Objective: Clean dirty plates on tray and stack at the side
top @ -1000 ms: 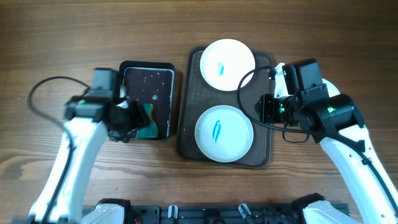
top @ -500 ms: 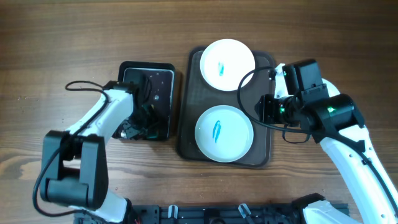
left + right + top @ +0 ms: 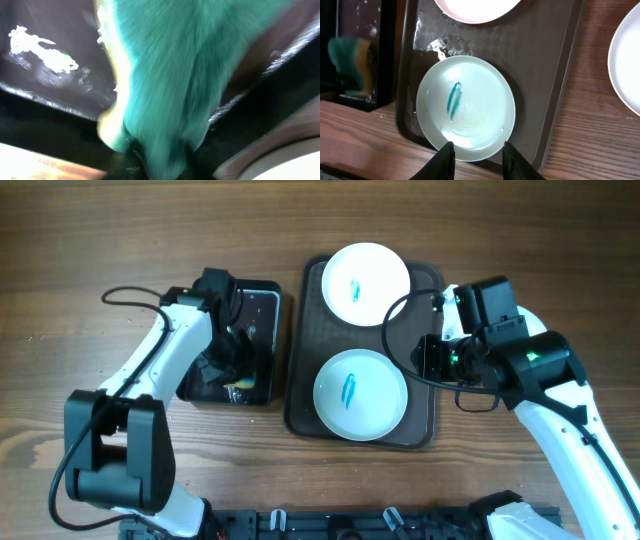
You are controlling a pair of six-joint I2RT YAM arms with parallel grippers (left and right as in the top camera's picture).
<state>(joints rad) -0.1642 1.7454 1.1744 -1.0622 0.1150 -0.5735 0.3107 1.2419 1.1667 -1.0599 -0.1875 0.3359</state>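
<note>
Two white plates with teal smears lie on the dark brown tray: one at the far end, one at the near end. A plain white plate rests on the table right of the tray. My left gripper is down in the black pan, part open at the teal-and-yellow sponge, which fills the blurred left wrist view. My right gripper hovers open over the tray's right side, with nothing between its fingers.
Water drops glisten on the pan floor and on the tray between the plates. The left arm's cable loops over the table left of the pan. Bare wood surrounds the tray and pan.
My left gripper came down into the pan and narrowed its jaws at the sponge. The right arm and the plates have not moved.
</note>
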